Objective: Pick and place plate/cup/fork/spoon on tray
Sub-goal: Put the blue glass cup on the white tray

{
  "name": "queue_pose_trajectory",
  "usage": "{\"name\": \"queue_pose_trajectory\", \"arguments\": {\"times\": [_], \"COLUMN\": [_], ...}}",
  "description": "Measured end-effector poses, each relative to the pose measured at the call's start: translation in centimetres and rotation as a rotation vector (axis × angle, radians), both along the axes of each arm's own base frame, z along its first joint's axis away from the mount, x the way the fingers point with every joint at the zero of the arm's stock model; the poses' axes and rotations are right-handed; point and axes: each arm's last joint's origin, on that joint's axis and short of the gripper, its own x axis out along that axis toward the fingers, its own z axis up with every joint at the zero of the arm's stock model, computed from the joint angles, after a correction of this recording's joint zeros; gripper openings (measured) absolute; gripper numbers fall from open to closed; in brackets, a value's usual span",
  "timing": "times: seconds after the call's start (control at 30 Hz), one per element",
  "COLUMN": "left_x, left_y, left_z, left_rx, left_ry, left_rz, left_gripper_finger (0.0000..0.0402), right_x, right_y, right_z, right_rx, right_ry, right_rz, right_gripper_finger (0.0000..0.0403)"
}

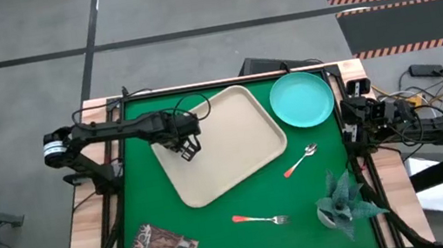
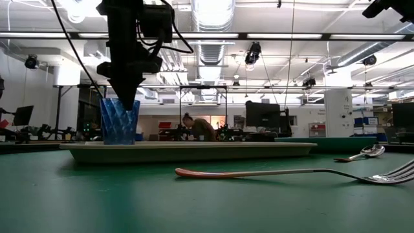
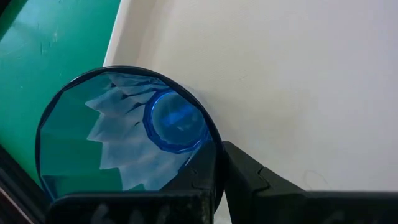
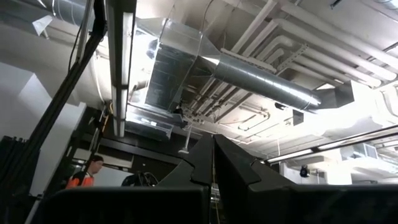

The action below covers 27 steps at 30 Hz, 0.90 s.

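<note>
Left gripper [image 1: 188, 149] clamped on cup [image 2: 119, 121] wall, cup on tray [image 1: 235, 153], frame centre-left. Right gripper [image 4: 214, 163] clenched, empty.

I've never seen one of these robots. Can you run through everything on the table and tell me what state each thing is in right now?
cup: upright on the tray, rim pinched by the left gripper.
left gripper: shut on the cup wall.
right gripper: shut, empty, parked at the table's right edge.
tray: flat, holds only the cup.
plate: on the mat, off the tray.
spoon: lying on the mat.
fork: lying on the mat.
</note>
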Motion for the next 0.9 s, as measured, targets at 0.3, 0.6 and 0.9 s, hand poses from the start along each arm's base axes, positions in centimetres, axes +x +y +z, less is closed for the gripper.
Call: {"name": "queue_pose_trajectory", "arguments": {"times": [0.3, 0.6, 0.9], "left_x": [-0.23, -0.42, -0.42], "left_y": [-0.07, -0.1, -0.1], "left_z": [-0.05, -0.09, -0.1], "left_rx": [-0.012, -0.016, -0.016], "left_ry": [0.022, 0.04, 0.04], "left_rz": [0.002, 0.009, 0.01], "left_gripper_finger": [0.0004, 0.0004, 0.0004], "right_x": [0.0, 0.0, 0.0], "right_y": [0.0, 0.0, 0.0], "right_z": [0.0, 0.0, 0.0], "right_rx": [0.0, 0.0, 0.001], "right_ry": [0.0, 0.0, 0.0], "right_rz": [0.0, 0.002, 0.002], "right_gripper_finger": [0.0009, 0.0009, 0.0009]}}
